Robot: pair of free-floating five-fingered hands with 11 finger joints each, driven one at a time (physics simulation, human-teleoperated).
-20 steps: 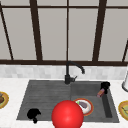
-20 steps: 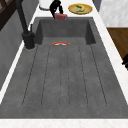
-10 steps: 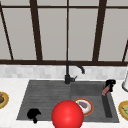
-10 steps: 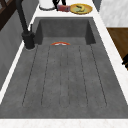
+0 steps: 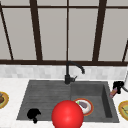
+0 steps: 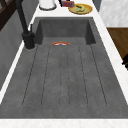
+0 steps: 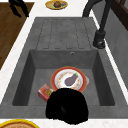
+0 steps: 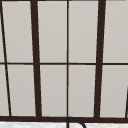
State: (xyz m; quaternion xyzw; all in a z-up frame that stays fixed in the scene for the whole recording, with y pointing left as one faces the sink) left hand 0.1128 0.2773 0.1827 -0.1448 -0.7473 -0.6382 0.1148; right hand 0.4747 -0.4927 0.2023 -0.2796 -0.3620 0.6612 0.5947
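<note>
The right hand (image 5: 118,86) hung over the counter just right of the sink (image 5: 45,93), its fingers curled round a small red box (image 5: 113,93); the box tilted down toward the sink's right rim. In the right side view the same hand (image 7: 67,106) loomed black at the near rim, and the box (image 7: 45,91) appeared over the basin's near left corner, just beside the plate. Its printed face was too blurred to read, so no brand or wording could be made out.

The left hand (image 5: 33,114) floated at the sink's front left corner, in front of the counter's edge. Its fingers looked loosely bent and held nothing, though the shape was hard to judge. The right side view showed it (image 7: 17,6) beyond the far end of the sink, off the counter edge.

In the basin an orange-rimmed plate (image 5: 89,110) carried a dark aubergine-like piece (image 7: 71,80). A large red ball (image 5: 67,115) stood in front of the sink, covering part of that plate. The black faucet (image 5: 68,75) rose behind the sink's middle. To the right of the sink lay a yellow plate of food (image 5: 123,108) and a white container (image 6: 47,3); to its left lay another yellow plate (image 5: 3,99).
</note>
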